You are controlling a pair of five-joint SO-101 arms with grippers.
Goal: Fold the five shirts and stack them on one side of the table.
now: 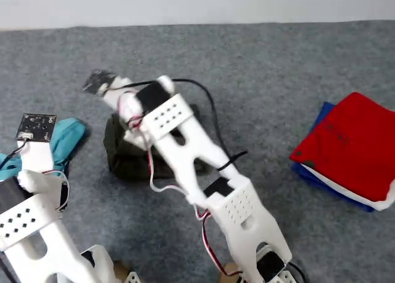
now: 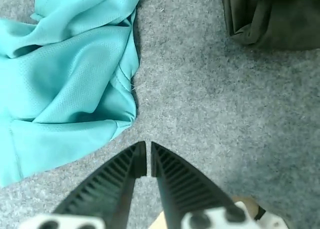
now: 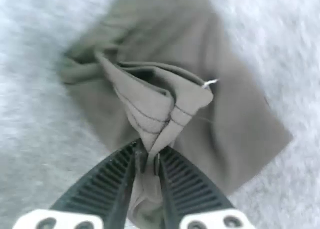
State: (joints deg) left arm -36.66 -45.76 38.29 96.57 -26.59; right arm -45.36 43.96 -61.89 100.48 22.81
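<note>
While inside right claw [image 3: 148, 158] — olive shirt [image 3: 225, 114]

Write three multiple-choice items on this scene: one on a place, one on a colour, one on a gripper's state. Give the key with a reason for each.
1. Where in the high view does the stack of folded shirts lie?
A. in the middle
B. at the left edge
C. at the right edge

2. What colour is the top shirt of that stack?
A. red
B. teal
C. olive

3. What state is the right gripper in?
A. wide open
B. shut on the olive shirt
C. shut on nothing

Key:
1 C, as the stack sits by the high view's right edge.
2 A, as red cloth lies uppermost.
3 B, as the right wrist view shows a fold of olive cloth pinched in its closed jaws.
</note>
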